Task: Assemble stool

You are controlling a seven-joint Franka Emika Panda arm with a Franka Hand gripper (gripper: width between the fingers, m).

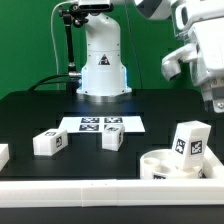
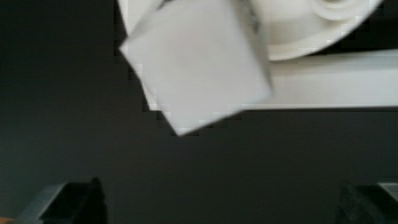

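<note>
The stool's round white seat [image 1: 165,168] lies at the front of the exterior view's right, and one white leg [image 1: 188,140] stands on it with its tag facing the camera. Two more legs [image 1: 50,143] [image 1: 112,140] lie loose on the black table. My gripper [image 1: 213,97] hangs above the seat and that leg, open and holding nothing. In the wrist view the leg [image 2: 196,70] shows as a tilted white block beside the curved seat [image 2: 329,25]. My gripper [image 2: 228,205] has only dark table between its two dark fingertips [image 2: 80,202].
The marker board [image 1: 103,125] lies flat in front of the robot's white base [image 1: 103,65]. A low white wall [image 1: 90,190] runs along the table's front edge. Another white part [image 1: 3,155] sits cut off at the exterior view's left edge.
</note>
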